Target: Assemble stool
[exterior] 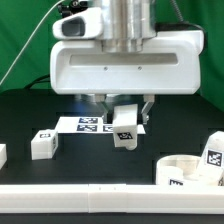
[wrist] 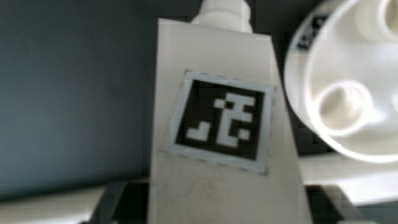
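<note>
My gripper [exterior: 122, 112] is shut on a white stool leg [exterior: 125, 124] with a black-and-white tag and holds it a little above the black table, in front of the marker board [exterior: 85, 124]. In the wrist view the held leg [wrist: 214, 120] fills the middle, its peg end pointing away, with the fingers [wrist: 111, 198] on either side of it. The round ring-shaped seat [exterior: 190, 172] lies at the exterior view's right near the front; part of it shows in the wrist view [wrist: 347, 90]. Another leg [exterior: 43, 143] lies at the exterior view's left.
A long white border rail [exterior: 100, 200] runs along the front edge. A further white piece [exterior: 2, 155] sits at the far left edge. A tagged leg [exterior: 213, 150] stands in the seat at the right.
</note>
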Action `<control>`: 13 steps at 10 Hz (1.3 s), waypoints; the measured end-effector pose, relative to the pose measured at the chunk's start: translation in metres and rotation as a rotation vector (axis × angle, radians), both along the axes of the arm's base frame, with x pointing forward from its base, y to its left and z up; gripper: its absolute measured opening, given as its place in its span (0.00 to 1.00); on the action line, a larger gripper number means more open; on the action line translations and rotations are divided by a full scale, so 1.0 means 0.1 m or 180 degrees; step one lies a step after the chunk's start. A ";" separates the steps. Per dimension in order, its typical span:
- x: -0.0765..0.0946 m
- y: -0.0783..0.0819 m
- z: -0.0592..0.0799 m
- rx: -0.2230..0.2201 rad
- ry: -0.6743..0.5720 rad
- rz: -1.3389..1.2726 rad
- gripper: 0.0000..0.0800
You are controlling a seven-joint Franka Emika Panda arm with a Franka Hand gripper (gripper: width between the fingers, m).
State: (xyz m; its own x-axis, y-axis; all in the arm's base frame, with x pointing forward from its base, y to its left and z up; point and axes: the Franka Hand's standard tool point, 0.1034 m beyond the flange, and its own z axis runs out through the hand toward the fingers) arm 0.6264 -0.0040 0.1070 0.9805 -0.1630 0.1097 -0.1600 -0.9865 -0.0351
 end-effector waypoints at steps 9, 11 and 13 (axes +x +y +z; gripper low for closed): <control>0.16 0.18 0.03 -0.0360 -0.1074 0.0257 0.41; 0.16 0.18 0.03 -0.0360 -0.1072 0.0258 0.41; 0.16 0.32 0.05 -0.0350 -0.1103 0.0328 0.41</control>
State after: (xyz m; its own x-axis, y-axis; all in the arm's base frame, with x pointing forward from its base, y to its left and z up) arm 0.6423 0.0284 0.1124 0.8928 -0.0342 0.4491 -0.0570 -0.9977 0.0373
